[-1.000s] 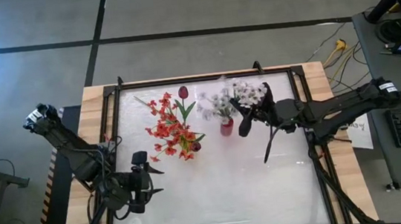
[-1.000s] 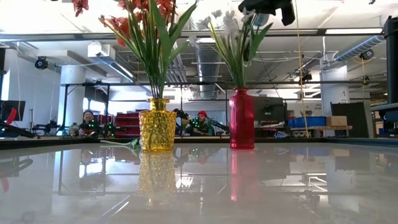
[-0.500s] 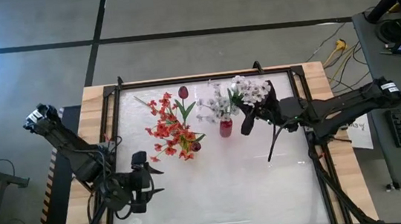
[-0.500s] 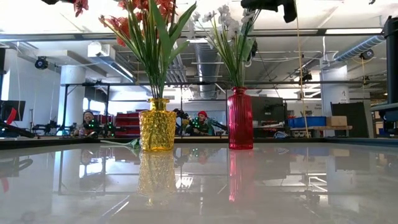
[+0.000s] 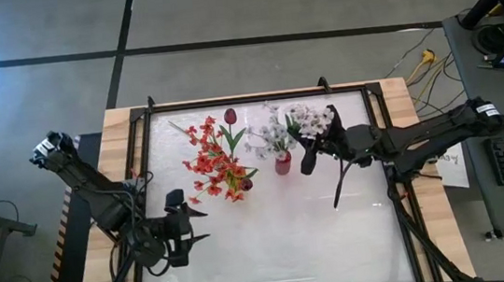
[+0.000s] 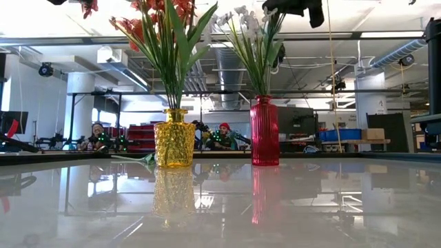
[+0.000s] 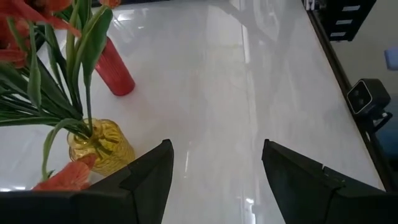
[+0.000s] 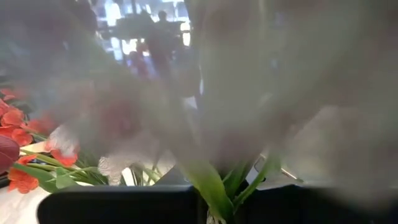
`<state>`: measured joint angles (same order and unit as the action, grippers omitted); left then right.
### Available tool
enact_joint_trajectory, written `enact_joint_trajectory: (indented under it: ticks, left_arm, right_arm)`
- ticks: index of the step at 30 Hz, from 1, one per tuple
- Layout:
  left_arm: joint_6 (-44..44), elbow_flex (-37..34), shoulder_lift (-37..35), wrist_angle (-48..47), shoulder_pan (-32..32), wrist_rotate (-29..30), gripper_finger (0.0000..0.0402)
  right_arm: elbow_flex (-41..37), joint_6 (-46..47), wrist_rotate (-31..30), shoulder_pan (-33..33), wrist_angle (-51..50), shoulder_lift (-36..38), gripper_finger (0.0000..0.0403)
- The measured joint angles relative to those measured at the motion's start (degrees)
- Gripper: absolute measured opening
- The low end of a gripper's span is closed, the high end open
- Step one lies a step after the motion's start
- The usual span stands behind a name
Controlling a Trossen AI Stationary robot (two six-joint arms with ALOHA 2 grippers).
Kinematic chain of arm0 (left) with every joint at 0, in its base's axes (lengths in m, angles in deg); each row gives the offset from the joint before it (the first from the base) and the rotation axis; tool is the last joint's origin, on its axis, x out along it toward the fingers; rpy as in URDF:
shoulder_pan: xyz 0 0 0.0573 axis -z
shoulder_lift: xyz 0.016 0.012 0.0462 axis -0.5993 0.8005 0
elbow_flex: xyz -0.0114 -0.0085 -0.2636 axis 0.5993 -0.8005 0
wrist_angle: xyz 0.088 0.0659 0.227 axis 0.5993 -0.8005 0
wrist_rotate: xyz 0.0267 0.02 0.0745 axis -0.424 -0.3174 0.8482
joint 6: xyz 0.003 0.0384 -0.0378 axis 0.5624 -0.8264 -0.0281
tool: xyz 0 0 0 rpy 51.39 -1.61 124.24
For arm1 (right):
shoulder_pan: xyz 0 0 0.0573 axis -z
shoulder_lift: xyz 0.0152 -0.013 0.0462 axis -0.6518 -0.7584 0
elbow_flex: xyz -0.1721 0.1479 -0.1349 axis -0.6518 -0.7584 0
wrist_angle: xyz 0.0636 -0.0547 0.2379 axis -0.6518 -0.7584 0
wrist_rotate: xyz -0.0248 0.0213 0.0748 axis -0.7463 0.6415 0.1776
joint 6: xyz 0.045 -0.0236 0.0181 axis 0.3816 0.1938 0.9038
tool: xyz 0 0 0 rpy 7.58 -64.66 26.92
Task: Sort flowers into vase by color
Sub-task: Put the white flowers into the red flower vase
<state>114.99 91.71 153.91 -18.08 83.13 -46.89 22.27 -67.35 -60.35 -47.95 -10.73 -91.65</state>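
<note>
On the white bench (image 5: 273, 251) stand two vases, side by side toward its far edge. A yellow glass vase (image 6: 173, 138) holds the red flowers (image 5: 216, 159): red-orange blossom sprays and a dark red tulip on long green stems and leaves. Just beside it, on the right arm's side, a slim red vase (image 6: 264, 131) holds the white flowers (image 5: 288, 126): white blossom sprays on green stems. In the low view both vases stand upright, apart from each other, with their reflections on the glossy bench surface.

Above the red vase, the right gripper (image 5: 312, 151) sits at the edge of the white blooms on that arm's side. Its fingers are closed; whether a stem is pinched between them cannot be told, because blurred white petals and green stems fill the right wrist view.

Nearer the front of the bench, on the left side, the left gripper (image 5: 185, 239) waits well apart from the vases. Its two dark fingers (image 7: 152, 174) are spread apart with nothing between them, and they point across the bare bench in front of the vases, toward the right side.

Beyond the bench, in the low view, people (image 6: 222, 136) sit in a workshop room.
</note>
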Motion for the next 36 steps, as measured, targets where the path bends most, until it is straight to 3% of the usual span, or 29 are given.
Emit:
enact_joint_trajectory:
  ticks: [9,13,20,36]
  left_arm:
    - [0.64,0.0,1.08,0.03,0.0,-0.01,0.023]
    - [0.98,0.0,1.32,0.09,0.0,0.01,0.023]
    - [0.78,0.06,1.32,0.97,0.0,2.14,0.023]
    - [0.42,0.15,1.32,1.53,-0.02,3.12,0.023]
  right_arm:
    - [1.19,-4.26,0.06,-0.4,0.18,1.49,0.0018]
    - [1.91,-11.65,7.24,-0.63,-0.13,1.54,0.0018]
    - [2.89,-7.17,7.52,-0.61,-4.94,1.42,0.0018]
    - [2.27,-6.57,6.97,-0.59,-4.53,-1.66,0.0018]
